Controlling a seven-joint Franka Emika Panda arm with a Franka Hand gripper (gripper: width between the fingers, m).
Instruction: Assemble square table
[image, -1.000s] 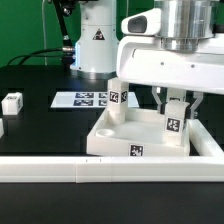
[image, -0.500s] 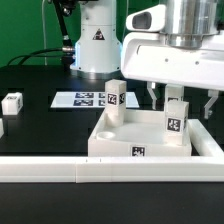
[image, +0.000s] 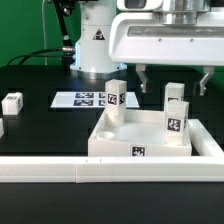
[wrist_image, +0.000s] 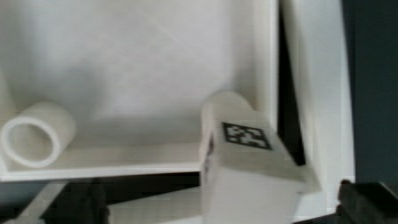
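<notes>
Now tabletop (image: 140, 140) holds three upright legs (image: 116, 103) (image: 176, 116); pincer (image: 171, 80) open, above, empty.

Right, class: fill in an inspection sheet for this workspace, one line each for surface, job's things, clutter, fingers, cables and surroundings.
Surface: black table, matte.
Job's things: white tabletop lies tray-like, rim up; three legs stand upright in it, one at the exterior view's left, two at its right. Another leg lies loose far to the exterior view's left.
Clutter: marker board flat behind the tabletop; long white border wall in front.
Fingers: gripper open, above the rear right-hand leg, not touching.
Cables: dark ones behind the robot base.
Surroundings: green backdrop.
</notes>
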